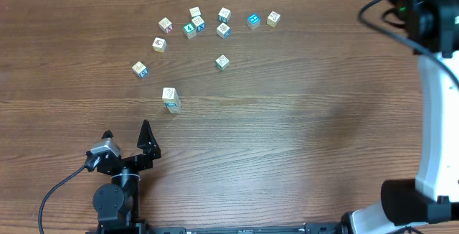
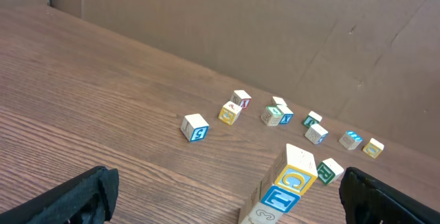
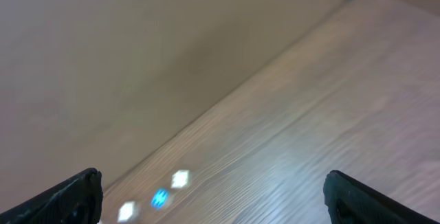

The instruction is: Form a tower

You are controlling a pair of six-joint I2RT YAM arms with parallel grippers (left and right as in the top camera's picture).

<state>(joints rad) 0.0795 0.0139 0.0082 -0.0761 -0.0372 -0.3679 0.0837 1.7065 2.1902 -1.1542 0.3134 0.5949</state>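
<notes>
The tower (image 1: 171,99) stands left of the table's centre as a one-cube-wide stack with a cream top. The left wrist view shows the tower (image 2: 290,183) with a yellow C face, a blue T face and a 3 face below. My left gripper (image 1: 127,130) sits open a little in front of and left of the stack, and nothing lies between its fingers (image 2: 89,193). My right gripper (image 3: 213,200) is open and empty, raised near the far right. Several loose cubes (image 1: 222,62) lie scattered behind the tower.
More loose cubes (image 1: 198,23) cluster at the back, with a blue one (image 1: 252,21) and a single one (image 1: 140,69) to the right. A brown cardboard wall (image 2: 275,25) closes the far edge. The right arm's white body (image 1: 432,148) stands along the right side.
</notes>
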